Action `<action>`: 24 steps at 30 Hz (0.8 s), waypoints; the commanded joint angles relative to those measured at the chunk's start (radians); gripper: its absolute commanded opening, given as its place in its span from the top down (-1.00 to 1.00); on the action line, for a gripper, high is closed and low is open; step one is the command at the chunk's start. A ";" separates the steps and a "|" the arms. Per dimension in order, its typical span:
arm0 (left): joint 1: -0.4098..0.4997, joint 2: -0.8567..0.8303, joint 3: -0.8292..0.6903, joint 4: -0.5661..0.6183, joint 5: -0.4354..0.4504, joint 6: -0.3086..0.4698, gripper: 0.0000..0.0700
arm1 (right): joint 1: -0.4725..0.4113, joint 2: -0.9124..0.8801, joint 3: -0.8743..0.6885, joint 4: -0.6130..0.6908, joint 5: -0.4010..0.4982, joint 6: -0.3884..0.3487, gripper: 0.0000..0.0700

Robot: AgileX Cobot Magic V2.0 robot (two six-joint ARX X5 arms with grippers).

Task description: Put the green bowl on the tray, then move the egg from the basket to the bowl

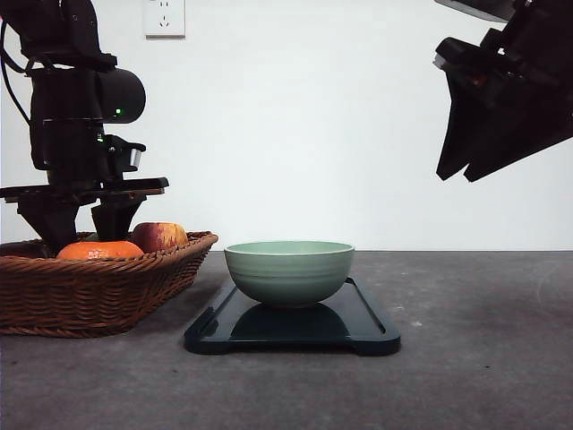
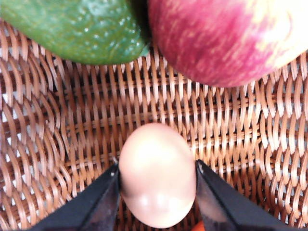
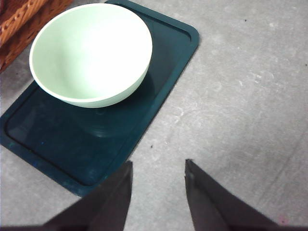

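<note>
**Egg between the left jaws, bowl already on the tray**

Front view: pale sage-green ridged ceramic bowl (image 1: 289, 271) standing upright on the flat glossy black rectangular tray (image 1: 372, 336), toward its far end, empty as far as can be told from this low angle. Just to the left, nearly touching the tray's corner, the shallow brown woven wicker basket (image 1: 98, 291), with a round orange fruit (image 1: 100, 250) and a red apple (image 1: 159, 236) showing above the braided rim. Left gripper (image 1: 82, 224) lowered into the basket, fingertips hidden behind rim and fruit. Right gripper (image 1: 488, 134) raised high at the right, well apart from everything, carrying nothing.

Left wrist view: smooth pale beige egg (image 2: 157, 174) lying on the basket weave, flanked on both sides by the black fingers (image 2: 98, 204), jaws narrowed to the egg's width and touching or all but touching its shell. Firm clamp or mere contact: cannot tell. Beyond the egg, a green fruit (image 2: 79, 29) beside the red apple.

Right wrist view: bowl seated on the tray, interior bare. Right fingers (image 3: 108, 202) spread partway over bare grey table (image 3: 240, 96), gripping nothing.

Judged step: first half done; egg pickup in hand. Next move likely: gentle squeeze without cracking the shell, straight lift clear of rim and neighbouring fruit, carry rightward over the bowl, low release.
</note>
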 commanded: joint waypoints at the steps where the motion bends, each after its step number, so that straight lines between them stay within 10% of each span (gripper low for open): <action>1: -0.002 -0.014 0.026 -0.002 -0.001 0.017 0.46 | 0.006 0.006 0.003 0.008 0.000 0.010 0.39; 24: -0.141 -0.186 0.157 -0.038 0.030 0.046 0.46 | 0.006 0.006 0.003 0.009 -0.001 0.010 0.39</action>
